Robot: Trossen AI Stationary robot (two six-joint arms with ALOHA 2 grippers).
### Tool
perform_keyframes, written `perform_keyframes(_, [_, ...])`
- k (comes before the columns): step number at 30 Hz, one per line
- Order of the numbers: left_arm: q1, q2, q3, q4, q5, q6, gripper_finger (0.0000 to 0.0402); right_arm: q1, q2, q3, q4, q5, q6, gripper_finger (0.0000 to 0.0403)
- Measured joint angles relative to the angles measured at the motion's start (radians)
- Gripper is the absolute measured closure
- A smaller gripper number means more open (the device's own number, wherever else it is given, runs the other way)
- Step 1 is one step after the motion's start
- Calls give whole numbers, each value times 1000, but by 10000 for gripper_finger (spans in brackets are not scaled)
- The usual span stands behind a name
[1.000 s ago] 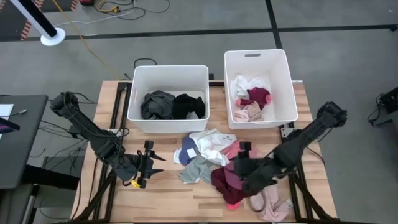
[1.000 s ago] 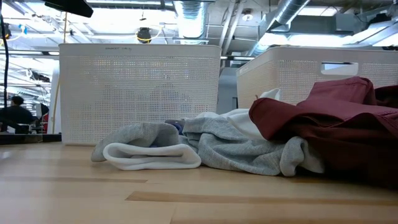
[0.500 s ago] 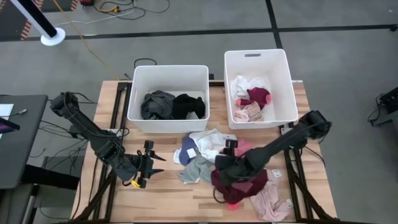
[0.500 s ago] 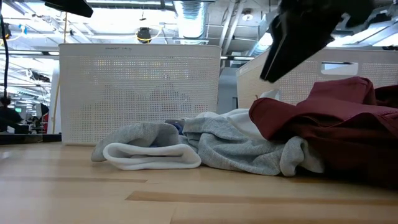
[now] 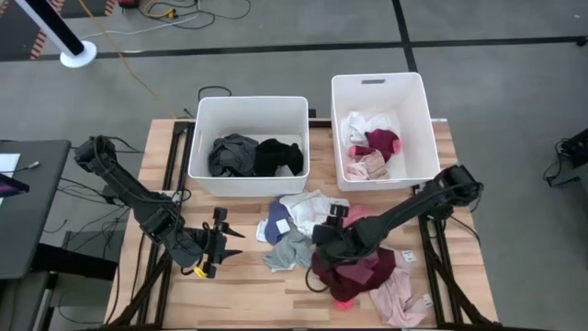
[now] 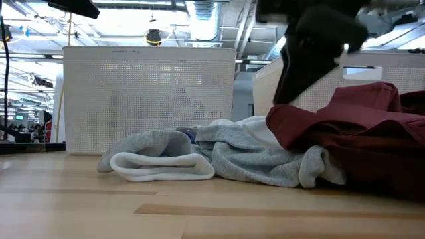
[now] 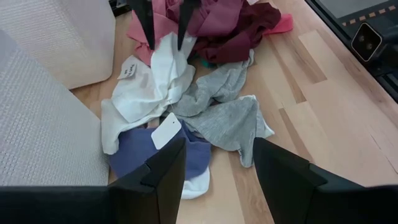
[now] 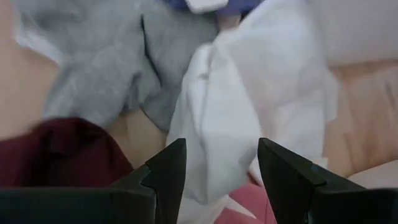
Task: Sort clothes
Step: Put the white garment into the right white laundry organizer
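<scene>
The clothes lie in a loose pile on the wooden table in front of the two bins: a white garment point(image 5: 308, 211), a grey one point(image 5: 289, 250), a blue one point(image 5: 275, 223), a maroon one point(image 5: 356, 267) and a pink one point(image 5: 400, 299). My right gripper point(image 5: 323, 232) is open, low over the pile, its fingers on either side of the white garment point(image 8: 242, 106); it also shows in the left wrist view point(image 7: 165, 37) and the low view point(image 6: 284, 93). My left gripper point(image 5: 228, 242) is open and empty, left of the pile. My right gripper comes at the white garment point(image 7: 163, 68) from above, slanting from the table's right. Its open fingers straddle the cloth. Whether the fingertips touch the garment I cannot tell.
Two white bins stand at the back: the left bin point(image 5: 197, 138) holds dark grey and black garments, the right bin point(image 5: 424, 129) holds white, maroon and pink ones. Bare table lies along the near edge point(image 5: 257, 299). In the low view the pile point(image 6: 252, 156) lies before the bins.
My right gripper has gone toward the table's left edge, from over the maroon and pink garments to over the white one, and has come down toward the pile. The clothes have stayed where they were.
</scene>
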State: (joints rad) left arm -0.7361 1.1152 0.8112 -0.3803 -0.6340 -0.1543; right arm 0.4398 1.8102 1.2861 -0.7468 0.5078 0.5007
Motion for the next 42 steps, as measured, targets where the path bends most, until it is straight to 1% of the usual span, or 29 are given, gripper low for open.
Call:
perform_keyframes(4, [0, 0, 0, 13, 0, 8, 219, -12, 55, 0, -4, -10, 4, 195])
perform_keyframes(7, [0, 0, 0, 18, 0, 11, 219, -11, 70, -1, -4, -5, 21, 217])
perform_keyframes(10, [0, 0, 0, 26, 0, 23, 219, -11, 69, 0, -2, -1, 22, 260])
perform_keyframes(12, [1, 7, 0, 39, 0, 35, 219, -10, 69, 0, 0, -1, 22, 299])
perform_keyframes(15, [11, 33, 0, 56, 0, 66, 219, -8, 68, 0, 0, 1, 11, 369])
perform_keyframes(16, [18, 45, 0, 65, 0, 78, 219, -7, 68, 0, 0, 2, 3, 385])
perform_keyframes(17, [28, 63, 0, 79, 0, 95, 219, -6, 68, 2, 0, 3, -1, 390])
perform_keyframes(20, [63, 127, 0, 134, 0, 160, 219, 0, 68, 33, -6, 16, -15, 391])
perform_keyframes(24, [120, 199, 0, 273, -9, 281, 219, 21, 68, 118, -13, 32, -82, 399])
perform_keyframes(29, [191, 213, 0, 458, -12, 410, 217, 53, 68, 258, -76, 78, -154, 401])
perform_keyframes(31, [216, 212, 0, 517, 36, 445, 212, 66, 68, 312, -107, 105, -171, 401])
perform_keyframes(33, [236, 213, 0, 564, 114, 462, 203, 78, 68, 361, -138, 134, -191, 402])
perform_keyframes(35, [258, 212, 0, 594, 201, 462, 191, 87, 67, 405, -160, 153, -213, 402])
perform_keyframes(37, [281, 212, 0, 603, 268, 448, 180, 95, 67, 439, -169, 163, -238, 402])
perform_keyframes(42, [315, 213, 0, 655, 358, 418, 161, 106, 67, 500, -169, 200, -301, 402])
